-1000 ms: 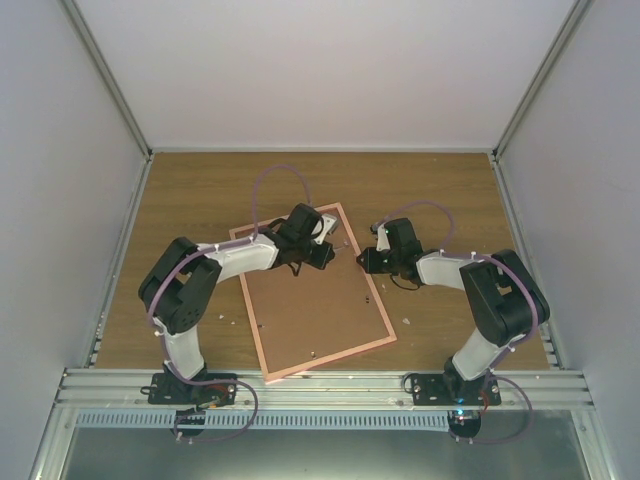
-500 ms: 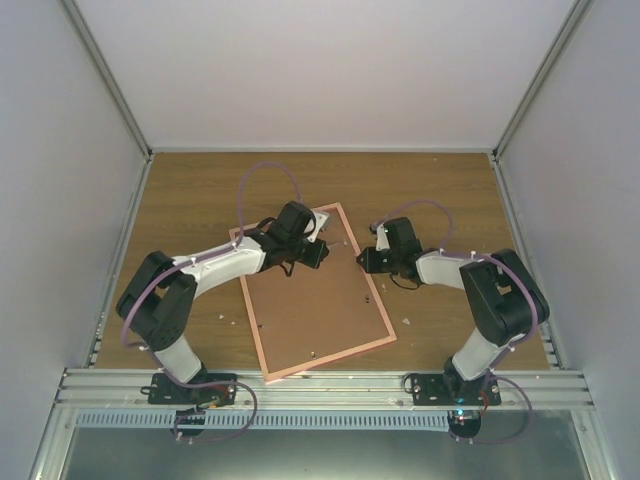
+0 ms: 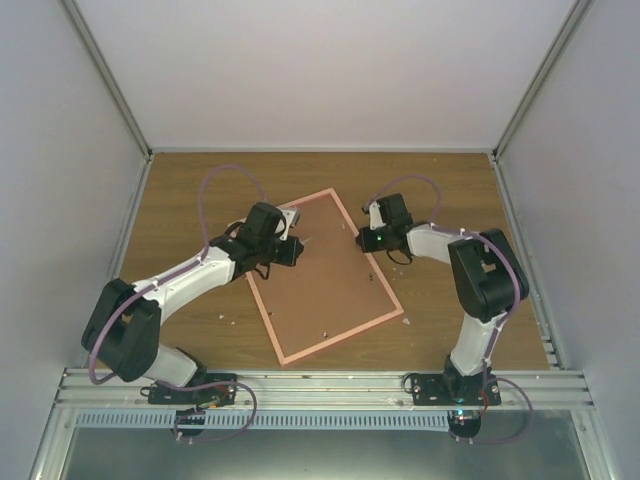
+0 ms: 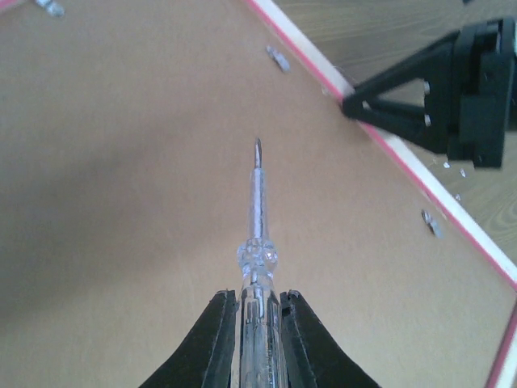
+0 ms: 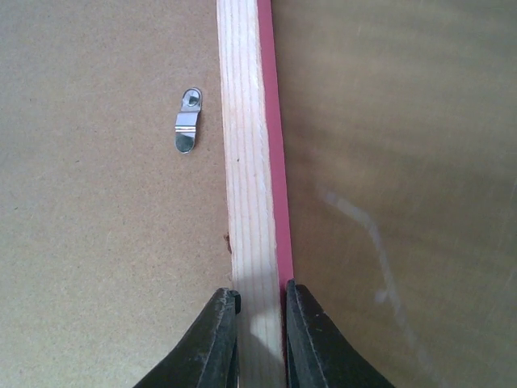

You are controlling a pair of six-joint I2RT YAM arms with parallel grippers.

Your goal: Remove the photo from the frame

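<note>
Fingers (image 5: 214,343) seemingly pinch the frame (image 5: 249,162) rim; metal clip (image 5: 187,121) nearby.

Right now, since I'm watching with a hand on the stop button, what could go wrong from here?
1. The screwdriver in the left tool points at bare backing board, away from the clips. Pressing down there could gouge the board.
2. The right tool pinches the frame only by its thin rim, so prying could make the frame slip or pivot.
</note>
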